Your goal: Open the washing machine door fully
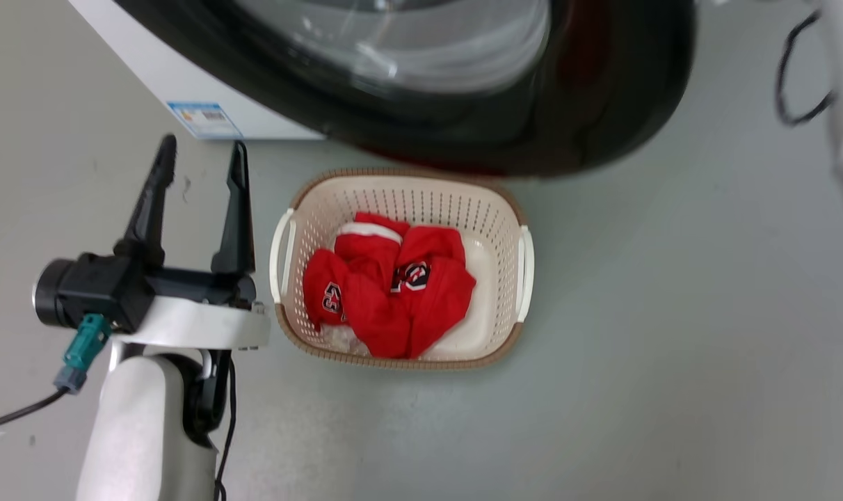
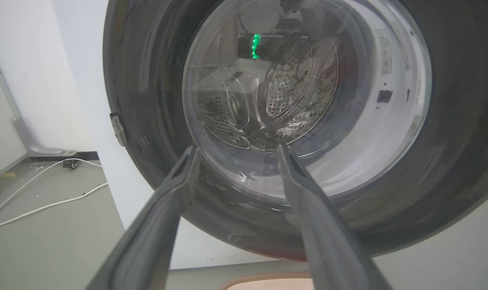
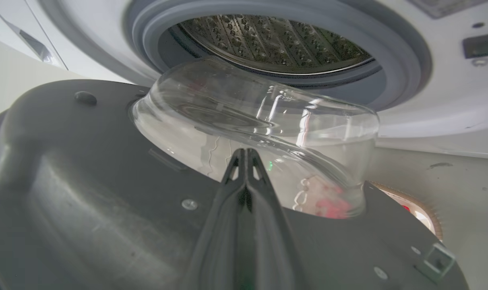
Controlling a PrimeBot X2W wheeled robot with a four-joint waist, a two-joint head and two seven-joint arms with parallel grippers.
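Below washing machine door (image 1: 463, 132), basket (image 1: 435, 198) w/ red clothes (image 1: 387, 292); L gripper (image 1: 202, 146) apart, R gripper (image 3: 244, 153) together.

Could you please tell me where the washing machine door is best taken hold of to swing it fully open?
Probably the rim of the washing machine door, at its free edge beside the latch hook, coming edge-on from outside. The right tool, now shut, must open first to straddle that edge. The glass bowl is smooth and bulging, so it offers a poor hold.
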